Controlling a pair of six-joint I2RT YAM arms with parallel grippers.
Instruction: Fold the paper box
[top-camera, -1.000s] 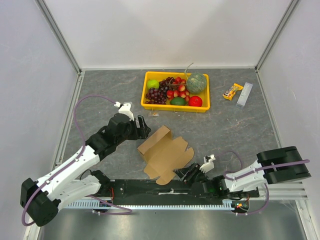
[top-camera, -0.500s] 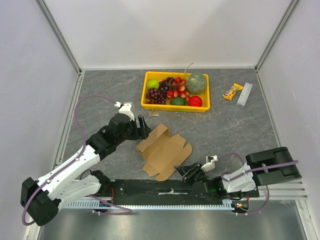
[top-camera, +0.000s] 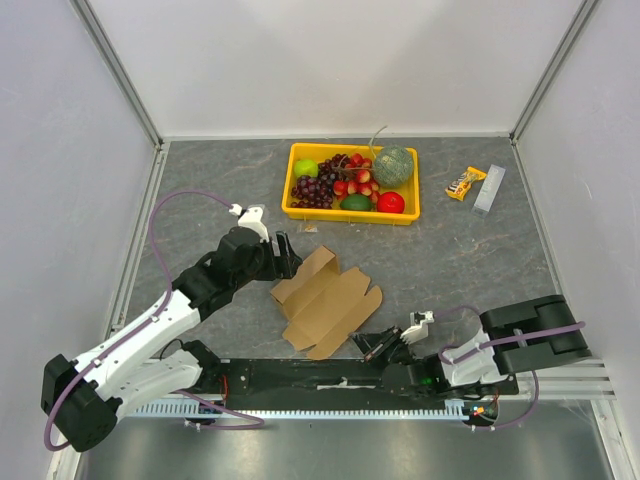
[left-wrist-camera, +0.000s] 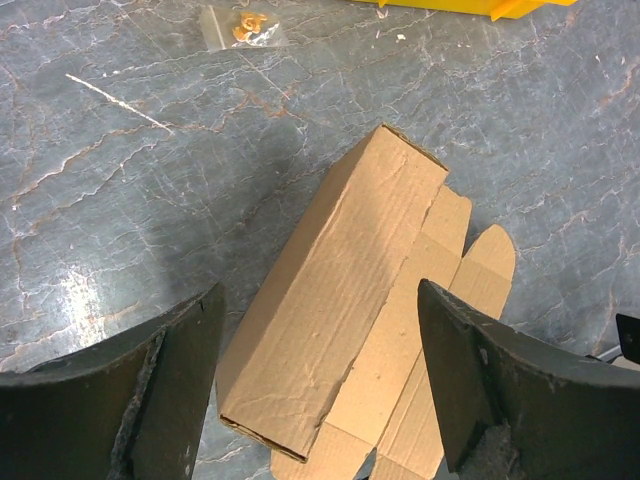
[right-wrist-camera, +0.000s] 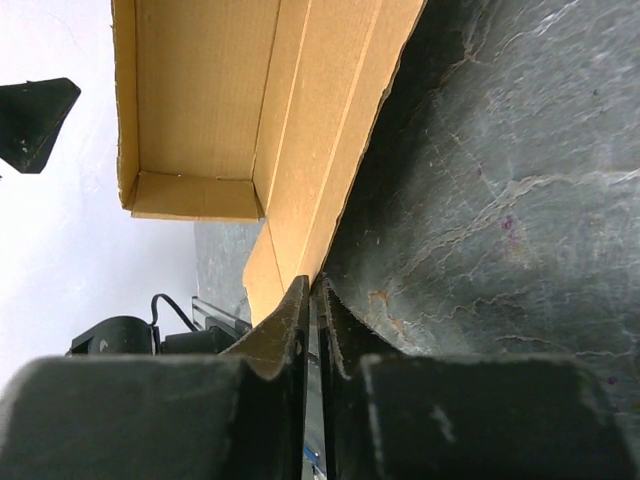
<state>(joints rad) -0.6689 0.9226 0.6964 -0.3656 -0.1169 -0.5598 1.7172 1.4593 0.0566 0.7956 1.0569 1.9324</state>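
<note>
Two wrist views, left gripper (left-wrist-camera: 320, 300) splayed wide over the paper box (left-wrist-camera: 345, 270), right gripper (right-wrist-camera: 312, 287) clenched on its flap edge, a grip the overhead view hides.

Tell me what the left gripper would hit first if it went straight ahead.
Most likely the paper box, lying straight ahead between the left gripper's open fingers; depth is hard to judge.

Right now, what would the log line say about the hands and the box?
paper box: partly folded, flaps out | left hand: open, over box | right hand: shut on box flap
</note>
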